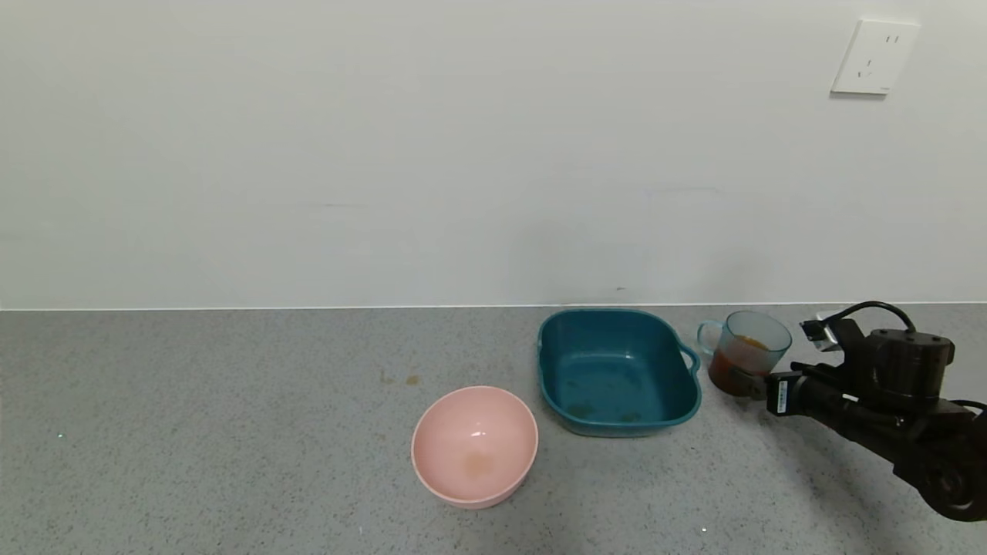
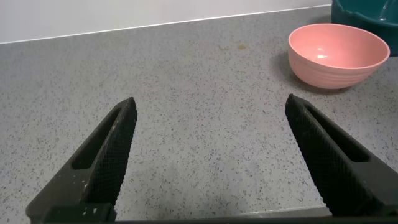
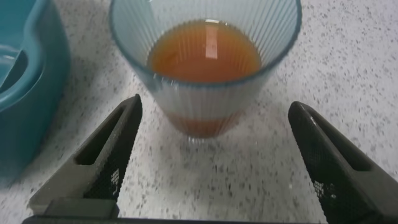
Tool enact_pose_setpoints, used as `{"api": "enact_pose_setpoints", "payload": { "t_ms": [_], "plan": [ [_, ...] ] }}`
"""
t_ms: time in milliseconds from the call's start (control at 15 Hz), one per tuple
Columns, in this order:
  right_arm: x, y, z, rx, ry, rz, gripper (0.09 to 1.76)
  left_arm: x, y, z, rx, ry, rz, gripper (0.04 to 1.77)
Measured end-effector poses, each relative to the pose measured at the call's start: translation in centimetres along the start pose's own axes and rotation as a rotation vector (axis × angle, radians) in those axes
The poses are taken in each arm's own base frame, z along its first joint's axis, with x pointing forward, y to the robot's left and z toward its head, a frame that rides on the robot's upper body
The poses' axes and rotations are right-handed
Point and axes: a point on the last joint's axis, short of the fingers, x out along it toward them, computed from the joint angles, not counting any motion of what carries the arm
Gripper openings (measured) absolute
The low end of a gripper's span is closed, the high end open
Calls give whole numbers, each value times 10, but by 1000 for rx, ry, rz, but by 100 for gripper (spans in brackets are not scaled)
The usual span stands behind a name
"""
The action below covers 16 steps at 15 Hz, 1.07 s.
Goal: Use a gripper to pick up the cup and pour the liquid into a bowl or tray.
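Observation:
The ribbed pale blue cup (image 1: 746, 356) stands upright on the grey counter, just right of the teal basin (image 1: 557, 385), its loop handle toward the basin. Reddish-brown liquid (image 1: 736, 371) fills its lower part. My right gripper (image 1: 754, 383) is open at the cup's near right side. In the right wrist view the cup (image 3: 205, 93) with the orange liquid (image 3: 205, 57) stands just ahead of the open right gripper (image 3: 214, 107), between the line of its fingers but not touched. The basin's edge (image 3: 28, 81) is beside it. My left gripper (image 2: 210, 102) is open and empty over bare counter.
A round pink bowl (image 1: 474, 447) sits in front of and left of the basin; it also shows in the left wrist view (image 2: 339, 53). The basin has brownish stains on its floor. A white wall with a socket (image 1: 875, 58) closes the back of the counter.

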Motion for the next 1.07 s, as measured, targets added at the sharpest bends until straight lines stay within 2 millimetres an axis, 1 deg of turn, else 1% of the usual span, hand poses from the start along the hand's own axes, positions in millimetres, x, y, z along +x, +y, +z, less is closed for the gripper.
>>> {"api": "enact_pose_setpoints", "payload": {
  "t_ms": [400,1067],
  "plan": [
    [21,-2,-4,-7,-34,0,171,0,0,0,0,0,0,172],
    [31,-3,-17,-15,-101,-5,171,0,0,0,0,0,0,172]
  ]
}}
